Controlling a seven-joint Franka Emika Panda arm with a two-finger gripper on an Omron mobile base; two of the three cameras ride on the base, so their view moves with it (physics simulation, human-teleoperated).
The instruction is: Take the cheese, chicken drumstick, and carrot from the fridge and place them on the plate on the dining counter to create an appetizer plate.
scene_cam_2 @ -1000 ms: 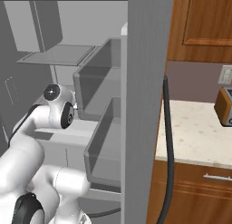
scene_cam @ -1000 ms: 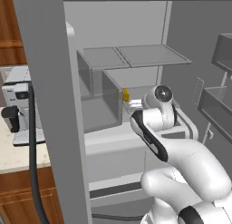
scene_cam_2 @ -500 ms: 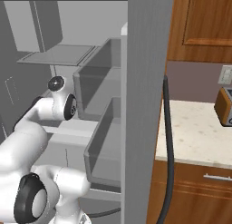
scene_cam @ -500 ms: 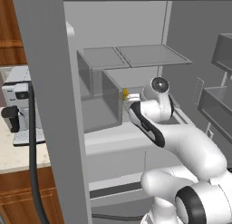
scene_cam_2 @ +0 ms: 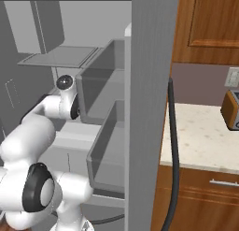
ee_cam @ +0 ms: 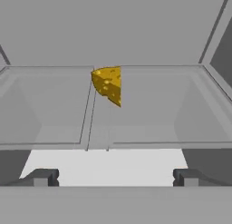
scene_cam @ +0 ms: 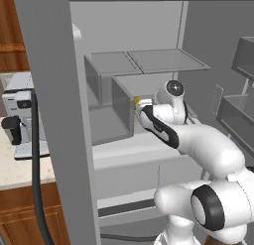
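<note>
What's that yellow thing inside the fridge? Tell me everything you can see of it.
It is the cheese, a small yellow-orange wedge dotted with darker holes. In the hand view it shows deep in the fridge, straight ahead, in plain view. What it rests on is hard to tell. The open gripper is apart from it, touching nothing. In the left base view only a yellow sliver peeks past the arm.

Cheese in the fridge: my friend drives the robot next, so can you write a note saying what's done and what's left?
Gripper: open, holding nothing, inside the fridge, pointed at the cheese.
Cheese: ahead of the gripper, deep in the fridge, untouched.
Chicken drumstick, carrot, plate: not located from here.
Done: fridge is open and the arm has reached in.
Left: probably grab the cheese and carry it to the plate, then get the drumstick and carrot.
</note>
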